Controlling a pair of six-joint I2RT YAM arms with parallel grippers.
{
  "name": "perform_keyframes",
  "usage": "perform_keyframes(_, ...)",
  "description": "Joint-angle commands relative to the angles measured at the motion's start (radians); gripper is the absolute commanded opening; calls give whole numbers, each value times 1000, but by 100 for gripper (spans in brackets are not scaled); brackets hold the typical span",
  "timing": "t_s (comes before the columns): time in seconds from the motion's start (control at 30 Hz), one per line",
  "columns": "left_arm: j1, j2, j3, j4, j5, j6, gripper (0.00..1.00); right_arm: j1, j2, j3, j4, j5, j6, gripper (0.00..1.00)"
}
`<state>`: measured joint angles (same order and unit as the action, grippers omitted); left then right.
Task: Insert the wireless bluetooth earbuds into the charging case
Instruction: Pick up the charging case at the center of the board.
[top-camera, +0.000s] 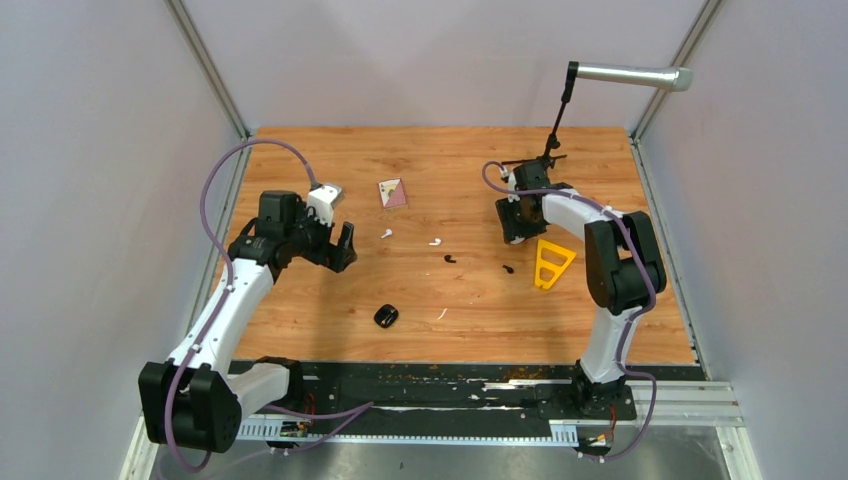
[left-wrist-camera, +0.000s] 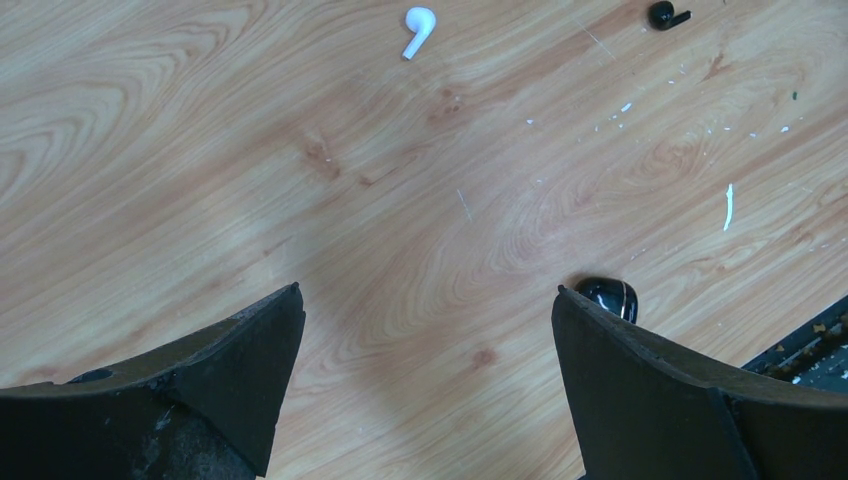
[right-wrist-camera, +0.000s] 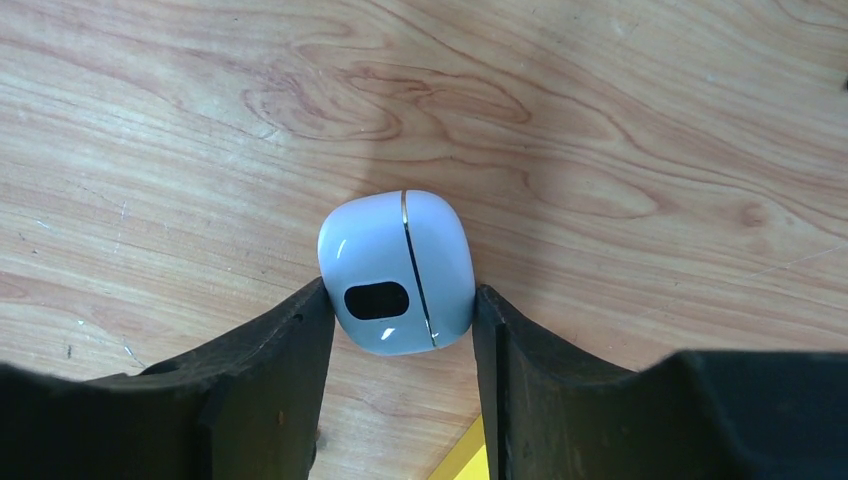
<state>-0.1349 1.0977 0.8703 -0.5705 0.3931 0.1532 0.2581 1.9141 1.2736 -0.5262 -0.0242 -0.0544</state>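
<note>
You have four earbuds to count, all lying on one table: two white, namely the left white earbud and the right white earbud; two black, namely the left black earbud and the right black earbud; you have two charging cases, one black case and one white case, the latter seen clearly only by the right wrist camera; one thin white sliver; one yellow triangular frame; one pink-and-white card; one metal tube on a black stand; you have two grippers, the left gripper and the right gripper, each with two fingers.
</note>
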Motion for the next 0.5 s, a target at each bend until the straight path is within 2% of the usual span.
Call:
perform_keyframes(0.0, 6, -8, -4, 37, 24, -17, 100, -5, -19, -16, -11, -14, -8, 50)
perform_keyframes(0.17, 6, -10, -4, 33, 26, -17, 100, -6, -4, -13, 7, -5, -62, 57)
perform_keyframes(0.47, 6, -13, -7, 32, 24, -15, 100, -22, 10, -11, 13, -117, -170, 59)
